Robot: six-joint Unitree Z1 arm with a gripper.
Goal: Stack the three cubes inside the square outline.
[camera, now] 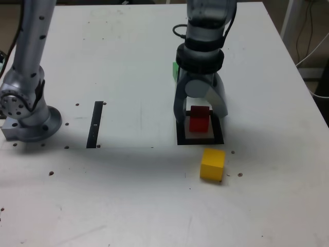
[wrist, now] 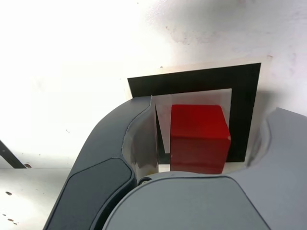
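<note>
From where I stand there are three cubes on the white table [camera: 128,200], one of each colour, and one arm working over them. The red cube [camera: 199,120] sits inside the square outline [camera: 200,139], on its white centre, and in the wrist view the same red cube [wrist: 199,138] rests upright within the black frame [wrist: 192,80]. The gripper [camera: 200,110] hangs straight over it with its two jaws spread to either side of the cube; there is a gap between each jaw and the cube's faces, so the hand is released, not clamped on anything. The yellow cube [camera: 212,164] lies off the outline at about five o'clock from it, close by but not touching the frame. The green cube [camera: 175,70] is at about eleven o'clock from the outline, mostly hidden behind the arm's wrist, only a sliver showing. One narrow black strip [camera: 95,124] lies well apart at nine o'clock from the outline, and farther that way stands the arm's grey base [camera: 28,110].
</note>
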